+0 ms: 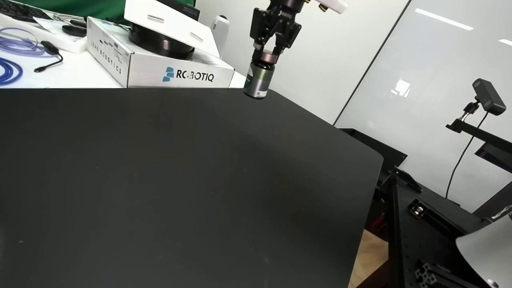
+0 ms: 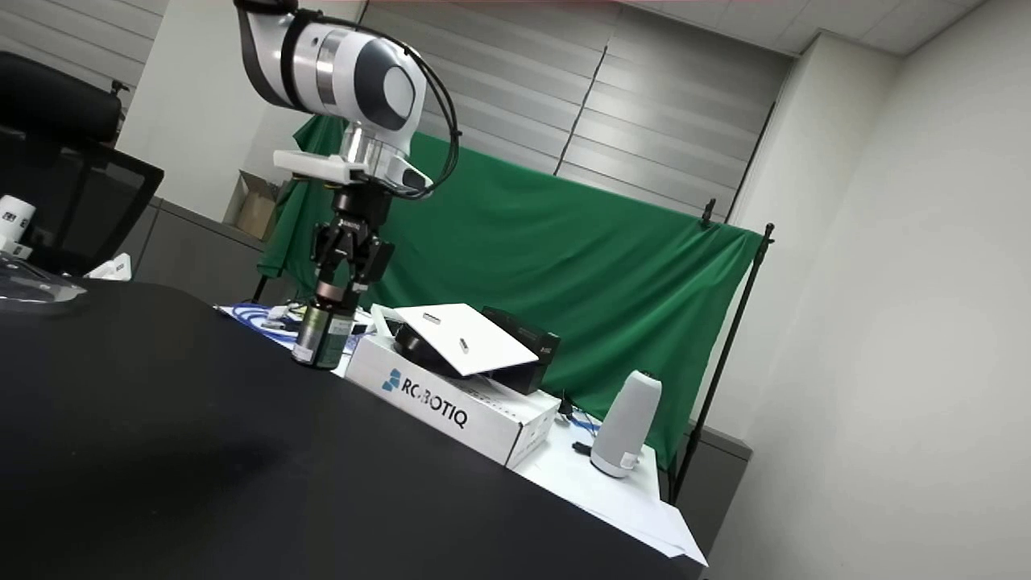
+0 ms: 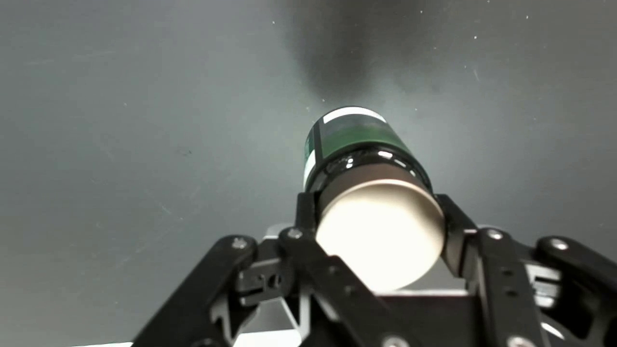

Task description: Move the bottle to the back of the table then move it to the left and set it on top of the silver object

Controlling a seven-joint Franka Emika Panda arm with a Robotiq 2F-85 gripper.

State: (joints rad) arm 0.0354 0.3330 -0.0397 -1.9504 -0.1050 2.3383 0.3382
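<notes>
The small bottle [image 1: 259,82] hangs in the air above the black table [image 1: 180,180], cap up and base down, with a dark shadow on the top below it. My gripper [image 1: 269,57] is shut on its brownish cap. In an exterior view the bottle [image 2: 324,337] shows a grey and dark green label, under the gripper [image 2: 335,294]. In the wrist view the fingers [image 3: 306,209] press the cap from both sides, and the green label of the bottle [image 3: 359,135] shows beyond. The silver object is out of view.
Behind the table stands a white Robotiq box [image 1: 180,74] with a white panel [image 1: 172,24] leaning on it. A pale upright device [image 2: 628,423] stands nearby. Blue cables [image 1: 10,71] lie on the white surface. Something clear and plastic [image 2: 36,286] sits on the table's edge.
</notes>
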